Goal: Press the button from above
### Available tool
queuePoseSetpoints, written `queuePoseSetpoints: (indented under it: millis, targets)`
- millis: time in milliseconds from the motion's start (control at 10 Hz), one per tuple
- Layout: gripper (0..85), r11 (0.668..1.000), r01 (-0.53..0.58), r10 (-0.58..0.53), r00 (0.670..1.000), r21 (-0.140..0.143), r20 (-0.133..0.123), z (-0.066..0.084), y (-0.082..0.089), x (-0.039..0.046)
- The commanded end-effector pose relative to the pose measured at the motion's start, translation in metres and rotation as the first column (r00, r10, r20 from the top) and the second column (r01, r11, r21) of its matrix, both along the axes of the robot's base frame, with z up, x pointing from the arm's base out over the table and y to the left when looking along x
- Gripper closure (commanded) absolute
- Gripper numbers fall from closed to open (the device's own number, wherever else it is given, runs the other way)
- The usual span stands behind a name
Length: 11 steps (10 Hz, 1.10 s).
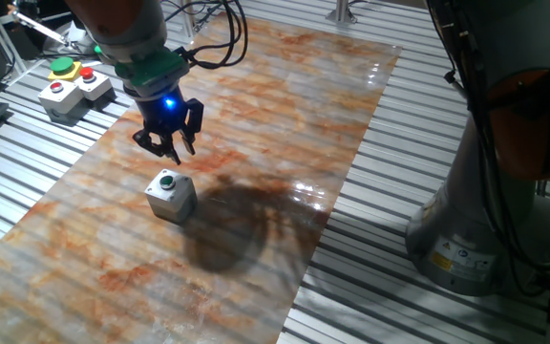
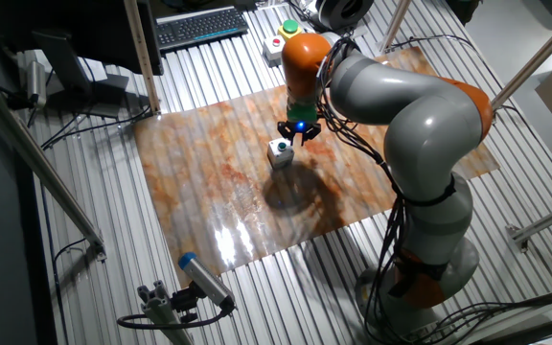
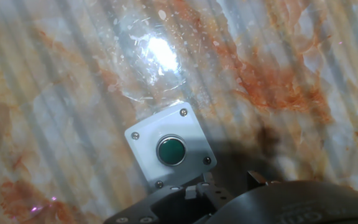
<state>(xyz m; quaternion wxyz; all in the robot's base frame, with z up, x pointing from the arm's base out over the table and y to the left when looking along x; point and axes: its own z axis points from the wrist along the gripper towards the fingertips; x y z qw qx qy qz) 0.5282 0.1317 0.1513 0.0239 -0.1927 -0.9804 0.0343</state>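
Observation:
A small grey box point(image 1: 173, 201) with a round green button point(image 1: 167, 181) on top stands on the marbled orange-and-white board point(image 1: 256, 143). My gripper point(image 1: 170, 148), with a blue light on its body, hangs just above and slightly behind the button, not touching it. The other fixed view shows the box point(image 2: 278, 152) just left of and below the gripper point(image 2: 295, 137). In the hand view the green button point(image 3: 171, 150) sits in the lower middle, close to the dark finger parts point(image 3: 201, 186) at the bottom edge. One fixed view shows the fingertips clearly.
A second control box point(image 1: 74, 86) with green and red buttons stands off the board at the far left, and it shows too in the other fixed view point(image 2: 286, 34). A keyboard point(image 2: 199, 24) lies beyond it. The arm's base point(image 1: 475, 229) stands right of the board on slatted metal.

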Motion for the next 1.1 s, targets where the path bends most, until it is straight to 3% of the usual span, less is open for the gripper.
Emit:
queuePoseSetpoints:
  millis: [0, 500, 1000]
  targets:
    - [51.0, 1.000, 0.000, 0.000, 1.000, -0.004, 0.002, -0.003, 0.001, 0.0001]
    - [51.0, 1.000, 0.000, 0.001, 1.000, -0.008, 0.013, -0.016, 0.002, 0.0023]
    - [51.0, 1.000, 0.005, -0.005, 1.000, 0.015, 0.001, -0.011, 0.001, 0.0083]
